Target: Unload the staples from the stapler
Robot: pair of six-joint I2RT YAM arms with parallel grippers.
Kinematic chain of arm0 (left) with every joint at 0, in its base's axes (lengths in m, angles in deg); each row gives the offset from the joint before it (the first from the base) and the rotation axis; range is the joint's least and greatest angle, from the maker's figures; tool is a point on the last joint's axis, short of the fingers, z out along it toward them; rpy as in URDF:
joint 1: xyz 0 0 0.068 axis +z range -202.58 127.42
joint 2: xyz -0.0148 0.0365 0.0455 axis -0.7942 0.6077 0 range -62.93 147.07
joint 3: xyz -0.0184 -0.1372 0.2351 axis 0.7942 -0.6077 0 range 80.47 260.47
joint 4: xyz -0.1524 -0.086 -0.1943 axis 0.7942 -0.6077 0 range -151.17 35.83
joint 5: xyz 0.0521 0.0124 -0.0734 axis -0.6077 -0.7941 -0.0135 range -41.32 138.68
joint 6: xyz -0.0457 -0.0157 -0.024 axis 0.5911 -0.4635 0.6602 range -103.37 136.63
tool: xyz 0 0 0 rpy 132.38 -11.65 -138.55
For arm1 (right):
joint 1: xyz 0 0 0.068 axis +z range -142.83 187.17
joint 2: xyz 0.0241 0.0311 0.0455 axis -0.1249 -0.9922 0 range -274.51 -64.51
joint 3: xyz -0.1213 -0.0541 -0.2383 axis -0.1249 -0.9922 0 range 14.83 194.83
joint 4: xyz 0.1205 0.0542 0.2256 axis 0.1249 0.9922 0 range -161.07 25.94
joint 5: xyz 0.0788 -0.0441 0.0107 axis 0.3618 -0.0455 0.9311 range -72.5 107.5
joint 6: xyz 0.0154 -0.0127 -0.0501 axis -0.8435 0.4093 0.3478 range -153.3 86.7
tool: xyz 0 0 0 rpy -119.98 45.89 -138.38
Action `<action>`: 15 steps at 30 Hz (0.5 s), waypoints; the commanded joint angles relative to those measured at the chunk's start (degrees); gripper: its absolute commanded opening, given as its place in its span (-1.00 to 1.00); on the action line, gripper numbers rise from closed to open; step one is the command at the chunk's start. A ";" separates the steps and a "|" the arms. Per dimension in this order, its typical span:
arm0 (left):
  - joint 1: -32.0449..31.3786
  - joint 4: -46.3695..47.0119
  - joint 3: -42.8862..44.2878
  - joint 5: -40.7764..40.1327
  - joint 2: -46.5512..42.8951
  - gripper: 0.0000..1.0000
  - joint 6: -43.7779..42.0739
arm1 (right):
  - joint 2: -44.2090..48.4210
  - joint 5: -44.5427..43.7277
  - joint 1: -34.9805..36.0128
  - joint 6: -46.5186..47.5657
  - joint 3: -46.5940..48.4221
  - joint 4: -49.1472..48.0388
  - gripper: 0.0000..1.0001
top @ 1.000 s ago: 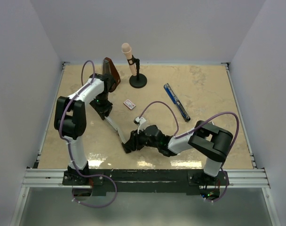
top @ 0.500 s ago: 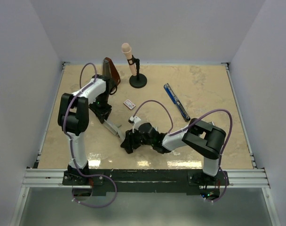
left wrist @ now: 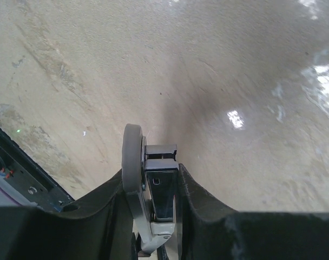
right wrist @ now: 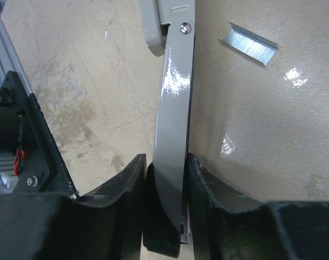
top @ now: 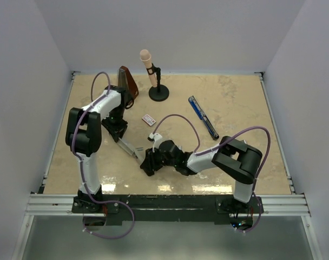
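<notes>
Right arm (top: pixel 237 160) shifted left, left end effector (left wrist: pixel 152 179) and right end effector (right wrist: pixel 169 162) clenched on stapler (right wrist: pixel 174 97), staples (right wrist: pixel 248 44) beside

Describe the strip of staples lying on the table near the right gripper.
The strip of staples is a short, silvery metal block, finely ribbed along its top, with its channel-shaped end showing on the left. It lies flat and slanted in the right wrist view on the beige marbled table, loose, touching nothing else. It sits apart from the grey stapler clamped in the right gripper, out beyond its fingertips.
</notes>
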 commanded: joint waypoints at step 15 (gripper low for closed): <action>-0.46 26.29 -20.57 10.73 -33.94 -1.00 -20.42 | 23.38 0.59 -3.38 7.01 -3.19 8.93 0.39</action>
